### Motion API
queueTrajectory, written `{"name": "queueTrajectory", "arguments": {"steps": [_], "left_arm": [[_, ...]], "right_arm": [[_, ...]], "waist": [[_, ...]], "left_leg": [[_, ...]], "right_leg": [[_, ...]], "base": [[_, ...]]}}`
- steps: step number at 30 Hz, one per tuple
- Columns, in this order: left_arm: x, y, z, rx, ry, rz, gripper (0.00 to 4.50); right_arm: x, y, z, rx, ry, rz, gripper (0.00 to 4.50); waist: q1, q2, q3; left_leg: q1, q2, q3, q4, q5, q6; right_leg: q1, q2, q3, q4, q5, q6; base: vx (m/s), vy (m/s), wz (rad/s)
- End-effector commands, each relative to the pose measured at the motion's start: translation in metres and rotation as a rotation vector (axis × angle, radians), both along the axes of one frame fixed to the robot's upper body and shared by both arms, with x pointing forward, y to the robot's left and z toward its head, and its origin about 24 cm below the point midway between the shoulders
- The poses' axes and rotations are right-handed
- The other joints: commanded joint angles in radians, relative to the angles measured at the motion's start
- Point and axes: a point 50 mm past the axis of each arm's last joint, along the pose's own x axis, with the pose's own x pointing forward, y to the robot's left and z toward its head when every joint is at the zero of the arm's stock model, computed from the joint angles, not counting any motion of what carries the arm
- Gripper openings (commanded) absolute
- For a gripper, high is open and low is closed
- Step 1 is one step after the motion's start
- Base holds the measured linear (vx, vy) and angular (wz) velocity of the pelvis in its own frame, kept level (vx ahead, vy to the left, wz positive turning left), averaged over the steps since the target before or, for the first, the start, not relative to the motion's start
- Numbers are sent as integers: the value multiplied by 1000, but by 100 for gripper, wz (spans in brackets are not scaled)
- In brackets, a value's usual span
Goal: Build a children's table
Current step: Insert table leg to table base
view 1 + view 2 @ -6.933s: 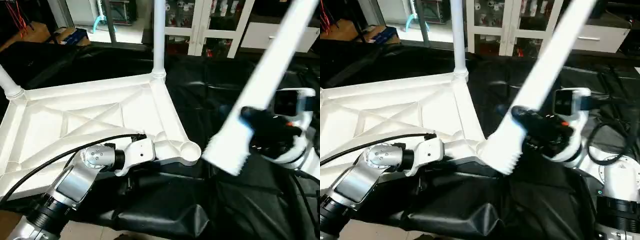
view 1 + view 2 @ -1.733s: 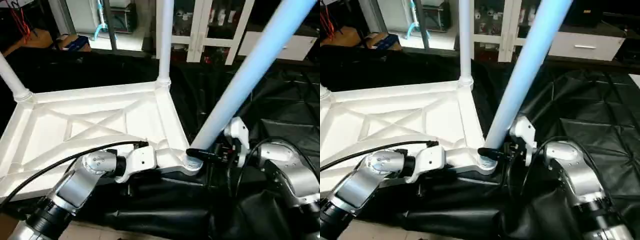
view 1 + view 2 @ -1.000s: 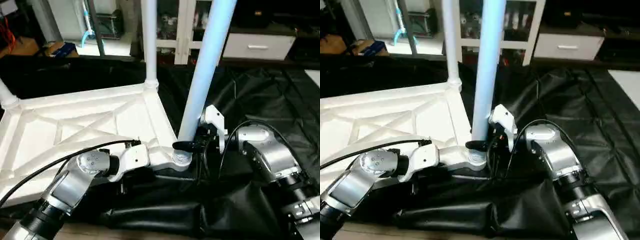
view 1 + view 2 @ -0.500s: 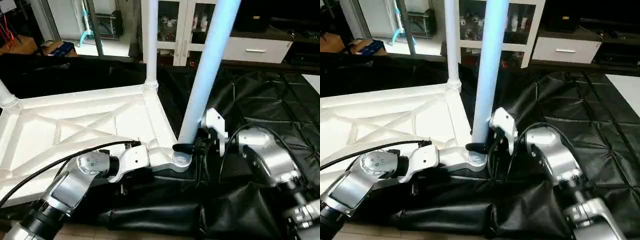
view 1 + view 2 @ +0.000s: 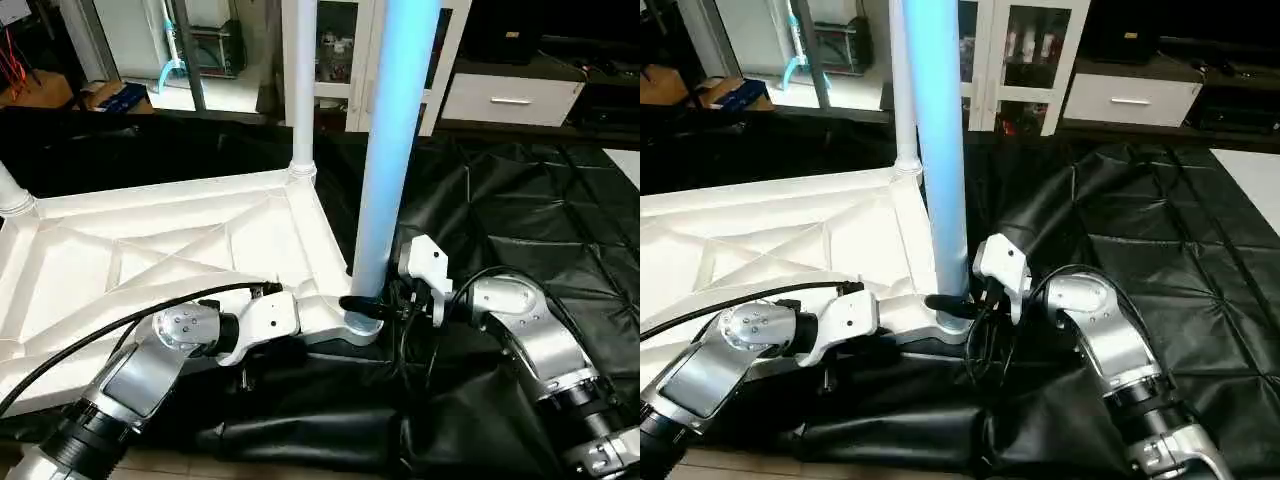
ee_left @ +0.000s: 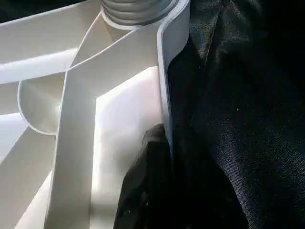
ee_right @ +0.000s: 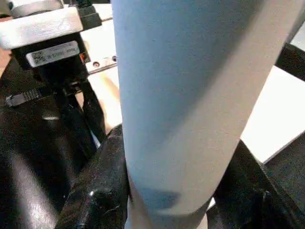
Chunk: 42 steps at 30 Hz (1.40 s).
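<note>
Left gripper (image 6: 164, 191) pinches the near rim of the upturned white table top (image 5: 150, 250) on the black-draped counter (image 5: 520, 200), just beside the near-right corner socket (image 5: 360, 325). Right gripper (image 5: 372, 305) clamps the third leg (image 5: 395, 150), a long tapered white tube, low down. Its long axis stands near upright, foot in that socket.

The near leg (image 5: 388, 150) runs off the frame at 12 o'clock, as does the far leg (image 5: 299, 80). A third leg (image 5: 12, 190) is clipped at 9 o'clock. The top (image 5: 150, 250) is cut off at 9 o'clock, its near rim behind the left forearm (image 5: 130, 385). The left gripper (image 6: 152, 186) is a dark blur against the rim; its fingers can't be separated.
</note>
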Motion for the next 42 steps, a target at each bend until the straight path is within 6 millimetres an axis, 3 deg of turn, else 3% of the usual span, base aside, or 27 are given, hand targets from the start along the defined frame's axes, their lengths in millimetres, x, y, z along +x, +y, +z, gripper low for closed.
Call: {"name": "queueTrajectory", "arguments": {"steps": [1,3,7,12,18,22,30,42], "left_arm": [[-10,-13,-7,8,22,-79,0],[-10,-13,-7,7,22,-77,0],[-9,-13,-7,7,21,-76,0],[-9,-13,-7,6,21,-75,0],[-9,-12,-7,5,21,-73,0],[-9,-13,-7,2,21,-72,0],[-9,-13,-7,1,19,-67,0],[-7,-12,-8,12,7,-50,0]], "right_arm": [[-28,-30,-79,-176,357,-175,185],[-27,-38,-79,-125,395,-242,185],[-30,-44,-83,-136,432,-258,185],[-41,-59,-94,-216,559,-267,185],[-43,-63,-93,-233,605,-252,185],[-44,-66,-98,-270,647,-263,185],[-38,-63,-94,-275,532,-261,185],[-39,-56,-86,-211,400,-293,184]], "waist": [[-7,10,10],[-5,12,11],[-7,13,10],[-6,14,9],[1,10,7],[4,7,7],[2,3,11],[4,4,12]], "left_leg": [[10,35,-30,-102,-660,-65],[18,36,-30,-102,-681,-66],[11,36,-36,-107,-680,-70],[11,37,-34,-109,-671,-73],[14,37,-30,-108,-646,-72],[14,36,-31,-108,-652,-72],[17,35,-42,-110,-714,-76],[17,35,-40,-112,-714,-71]], "right_leg": [[-34,-10,12,-96,-538,-89],[-41,-10,13,-102,-559,-80],[-34,-9,11,-97,-527,-82],[-31,-7,10,-96,-477,-93],[-32,-7,16,-96,-443,-97],[-31,-8,17,-97,-459,-91],[-37,-11,14,-108,-567,-54],[-42,-10,18,-112,-569,-44]], "base": [[0,0,0],[0,0,0],[0,0,0],[0,0,0],[0,0,0],[0,0,0],[0,0,0],[0,0,0]]}}
